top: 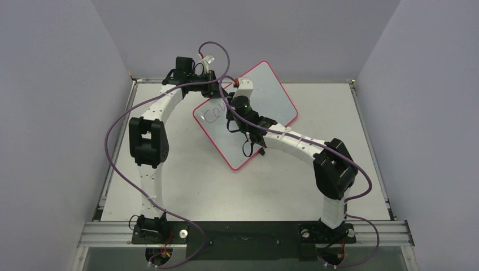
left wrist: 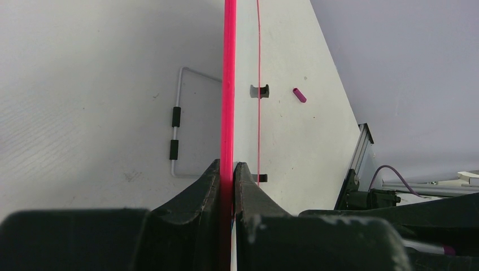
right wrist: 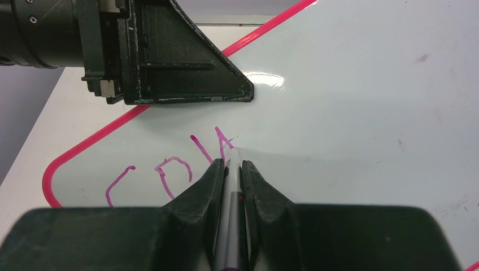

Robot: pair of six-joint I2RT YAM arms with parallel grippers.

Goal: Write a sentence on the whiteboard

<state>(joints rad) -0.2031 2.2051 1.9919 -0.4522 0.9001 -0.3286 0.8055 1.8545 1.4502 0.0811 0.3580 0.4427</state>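
The whiteboard (top: 274,93), white with a pink-red rim, stands tilted at the back of the table. My left gripper (top: 216,84) is shut on its upper left edge; in the left wrist view the rim (left wrist: 228,84) runs straight between the closed jaws of that gripper (left wrist: 227,166). My right gripper (right wrist: 230,164) is shut on a white-and-grey marker (right wrist: 229,195), whose tip touches the whiteboard (right wrist: 361,107). The sentence (right wrist: 166,172) is a few purple-pink letters, roughly "COU", left of the tip. These letters (top: 214,114) also show from above, beside the right gripper (top: 233,113).
A small purple cap (left wrist: 299,95) lies on the table in front of the board. A wire stand (left wrist: 176,130) with black sleeves and a black clip foot (left wrist: 260,90) sit by the board's back. A metal rail (left wrist: 361,147) edges the table, with grey walls around.
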